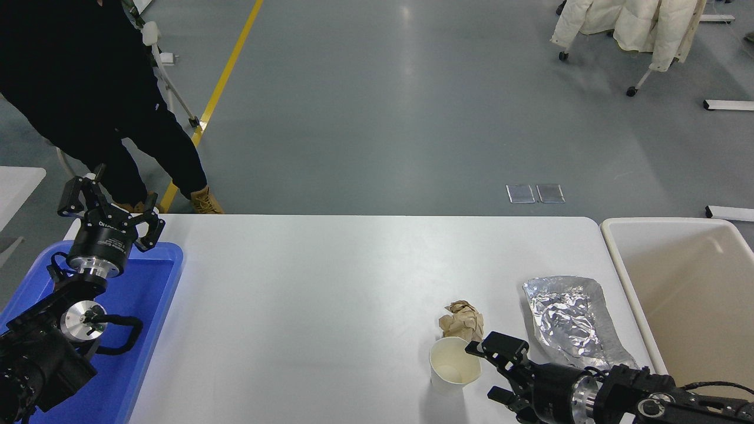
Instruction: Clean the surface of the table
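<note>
Reaching in from the near right, the right gripper (484,372) hovers with its fingers spread wide, just beside a white paper cup (452,365) on the table surface (306,294) — nothing held. Crumpled brown paper (462,321) sits just behind the cup, a foil sheet (568,321) to the right. The left gripper (110,215), fingers splayed, is parked over a blue tray (150,306).

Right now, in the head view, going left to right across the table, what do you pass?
blue tray → paper cup → right gripper → foil sheet → beige bin
</note>
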